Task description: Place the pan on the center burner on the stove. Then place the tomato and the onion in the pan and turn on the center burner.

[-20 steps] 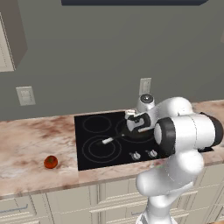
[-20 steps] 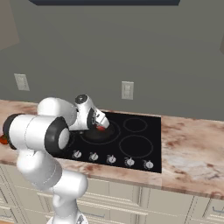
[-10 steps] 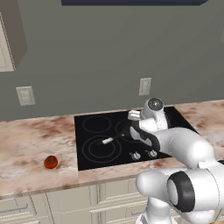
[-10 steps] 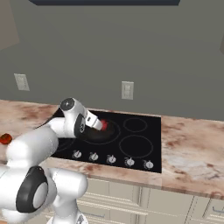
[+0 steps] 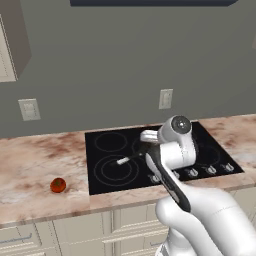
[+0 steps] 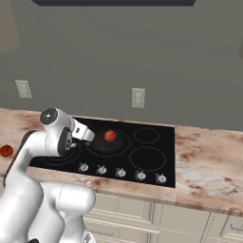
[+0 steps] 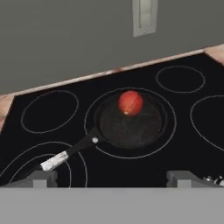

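Tool (image 7: pixel 112 178): jaws stand wide apart with nothing between them; the two finger tips (image 7: pixel 40 178) sit at the lower edge of the hand view, one at each side. The tool hovers above the front part of the stove (image 7: pixel 192 148), clear of everything on it.

Pan (image 7: pixel 131 120): lies ahead of the tool, centred on the middle burner ring. Its handle runs from the rim toward the tool's left-hand tip in the hand view, the pale silver end stopping just short of that tip (contact cannot be confirmed).

Onion (image 7: pixel 130 103): rests inside the pan, toward the far part of the bowl, well ahead of the tool. It also shows as a pinkish-red ball in the pan in the right base view (image 6: pixel 110 136).

Tomato (image 5: pixel 58 185): sits on the desk (image 5: pixel 30 175) left of the stove, well apart from the pan and the tool.

Knobs (image 6: pixel 121 172): a row along the stove's front edge, between the pan and the desk's front edge.

Wall outlet (image 7: pixel 144 16): on the wall behind the stove.
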{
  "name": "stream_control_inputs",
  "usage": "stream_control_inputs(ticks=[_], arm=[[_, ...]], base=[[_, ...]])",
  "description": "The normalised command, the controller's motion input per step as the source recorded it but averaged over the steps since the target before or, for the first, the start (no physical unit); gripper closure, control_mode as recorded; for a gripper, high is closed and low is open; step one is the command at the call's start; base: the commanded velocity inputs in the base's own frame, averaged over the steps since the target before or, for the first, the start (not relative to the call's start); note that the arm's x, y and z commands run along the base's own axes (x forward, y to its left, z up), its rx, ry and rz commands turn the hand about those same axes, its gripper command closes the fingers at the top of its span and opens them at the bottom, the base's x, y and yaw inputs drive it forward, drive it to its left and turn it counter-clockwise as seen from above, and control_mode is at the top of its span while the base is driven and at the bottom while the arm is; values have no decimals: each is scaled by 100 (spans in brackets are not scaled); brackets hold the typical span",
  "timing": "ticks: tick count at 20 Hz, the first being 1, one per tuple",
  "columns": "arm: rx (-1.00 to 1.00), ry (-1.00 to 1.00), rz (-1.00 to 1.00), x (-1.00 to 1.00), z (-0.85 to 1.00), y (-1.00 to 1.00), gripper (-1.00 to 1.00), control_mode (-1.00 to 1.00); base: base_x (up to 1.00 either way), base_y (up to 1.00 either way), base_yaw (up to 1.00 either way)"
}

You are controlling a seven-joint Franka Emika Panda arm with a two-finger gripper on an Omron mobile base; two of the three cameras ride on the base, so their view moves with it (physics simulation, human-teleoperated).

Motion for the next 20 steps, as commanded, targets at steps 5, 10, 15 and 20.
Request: stream_control_inputs(ticks=[5,10,15,20], arm=[[-4,5,23,-63,74,43,-100,-100],[-10,1,34,-73,32,38,-100,-100],[-11,0,40,-59,15,43,-100,-100],[-11,-1,34,-52,10,46,-100,-100]], base=[[0,0,0],[0,0,0],[0,0,0],[0,0,0]])
